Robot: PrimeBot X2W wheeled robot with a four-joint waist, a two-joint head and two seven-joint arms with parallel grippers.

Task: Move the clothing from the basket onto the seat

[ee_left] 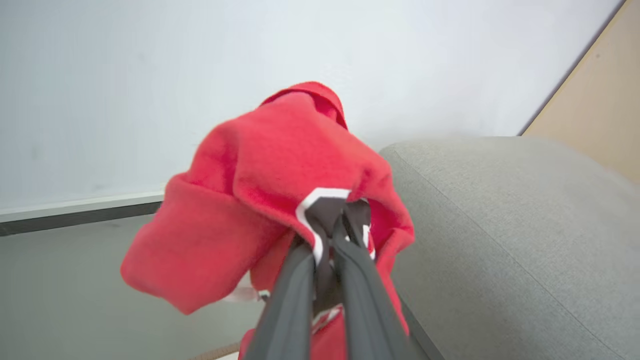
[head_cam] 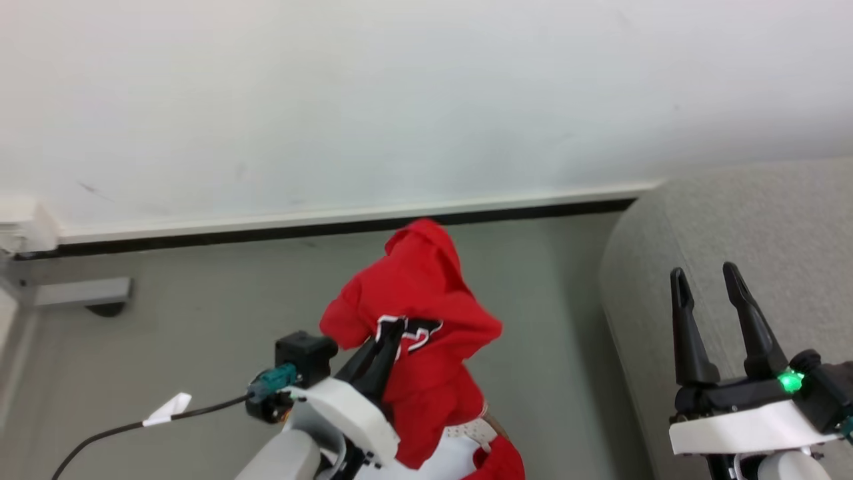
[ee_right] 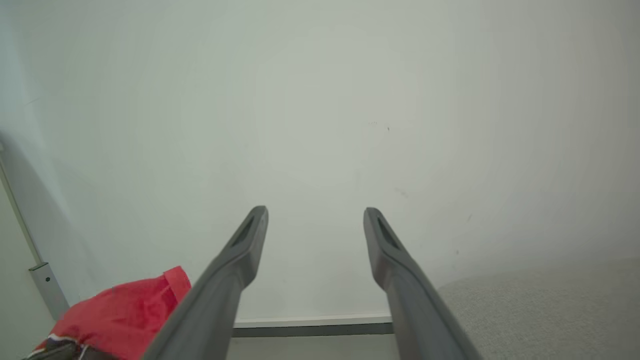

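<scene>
Your left gripper [ee_left: 334,227] clamped on red sweatshirt [head_cam: 416,293] at printed patch. Soft, light, floppy: pinch bunched folds. Right gripper [head_cam: 704,270] spread, empty, near seat [head_cam: 773,220].

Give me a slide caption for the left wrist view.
Left end effector shut on a red garment, held up beside the grey seat, white wall behind.
</scene>
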